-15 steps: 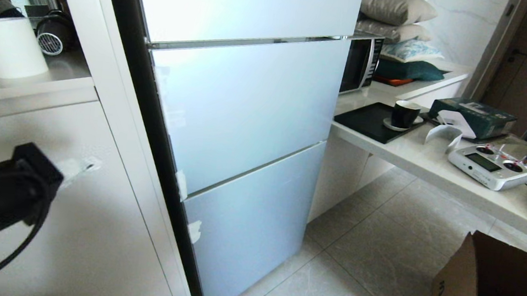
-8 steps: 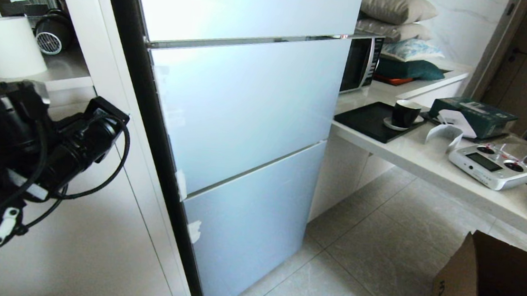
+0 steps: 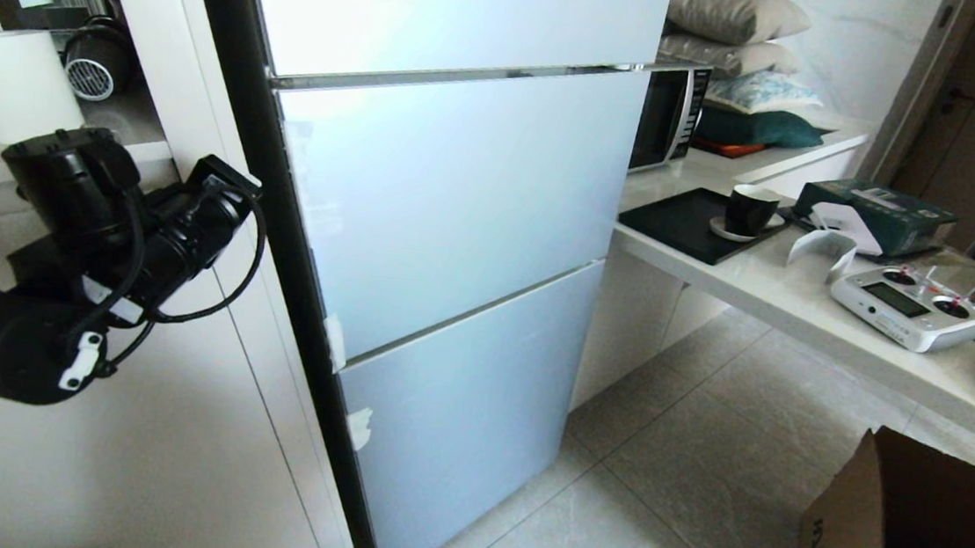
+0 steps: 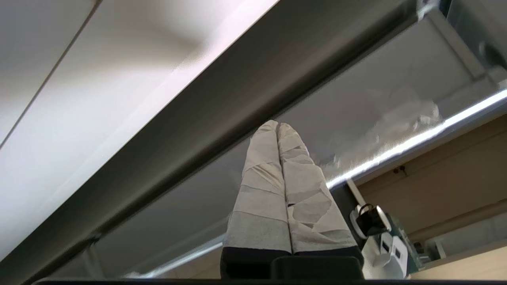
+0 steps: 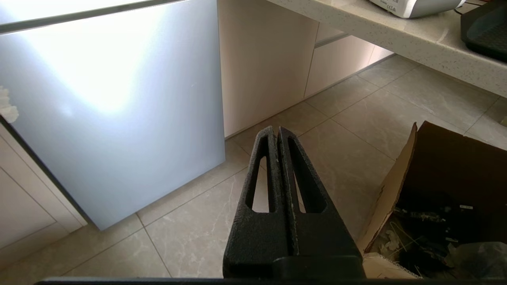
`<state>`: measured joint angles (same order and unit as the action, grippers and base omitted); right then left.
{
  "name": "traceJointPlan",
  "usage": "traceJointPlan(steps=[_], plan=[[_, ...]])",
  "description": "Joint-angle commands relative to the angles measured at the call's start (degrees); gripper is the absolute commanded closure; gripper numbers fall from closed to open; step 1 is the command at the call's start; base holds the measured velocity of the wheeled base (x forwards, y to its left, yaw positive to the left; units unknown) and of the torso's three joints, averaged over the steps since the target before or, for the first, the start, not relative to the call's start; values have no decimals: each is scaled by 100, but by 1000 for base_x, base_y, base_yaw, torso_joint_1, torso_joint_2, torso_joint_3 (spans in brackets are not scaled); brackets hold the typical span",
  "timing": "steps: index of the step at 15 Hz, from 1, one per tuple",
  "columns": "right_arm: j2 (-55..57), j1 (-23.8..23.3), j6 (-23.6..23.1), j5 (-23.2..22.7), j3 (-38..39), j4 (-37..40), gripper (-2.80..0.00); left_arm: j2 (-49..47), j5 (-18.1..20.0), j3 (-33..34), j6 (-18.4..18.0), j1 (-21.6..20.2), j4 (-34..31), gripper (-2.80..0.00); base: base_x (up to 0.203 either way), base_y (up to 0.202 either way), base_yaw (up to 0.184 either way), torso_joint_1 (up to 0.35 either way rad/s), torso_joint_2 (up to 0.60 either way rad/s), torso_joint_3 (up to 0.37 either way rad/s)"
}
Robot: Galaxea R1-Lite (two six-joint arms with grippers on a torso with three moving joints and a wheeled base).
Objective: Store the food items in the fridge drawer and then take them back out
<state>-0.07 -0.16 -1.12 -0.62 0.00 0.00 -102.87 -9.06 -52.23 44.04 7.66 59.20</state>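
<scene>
Head view: left pincer points toward fridge.

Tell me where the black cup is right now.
In the head view the black cup stands on a saucer on the white counter right of the fridge, at the black tray's edge.

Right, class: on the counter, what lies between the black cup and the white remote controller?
A curved white plastic piece, shown in the head view.
</scene>
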Motion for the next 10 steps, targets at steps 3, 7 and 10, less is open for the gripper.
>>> traceJointPlan(steps=[3, 7, 10], plan=[[-1, -2, -2, -8, 0, 0, 0, -219, -13, -417, 8, 8, 31, 0, 0, 0, 0, 0, 0, 0], [-1, -2, -2, -8, 0, 0, 0, -450, -31, -652, 8, 20, 35, 0, 0, 0, 0, 0, 0, 0], [-1, -2, -2, -8, 0, 0, 0, -568, -35, -824, 8, 96, 30, 0, 0, 0, 0, 0, 0, 0]])
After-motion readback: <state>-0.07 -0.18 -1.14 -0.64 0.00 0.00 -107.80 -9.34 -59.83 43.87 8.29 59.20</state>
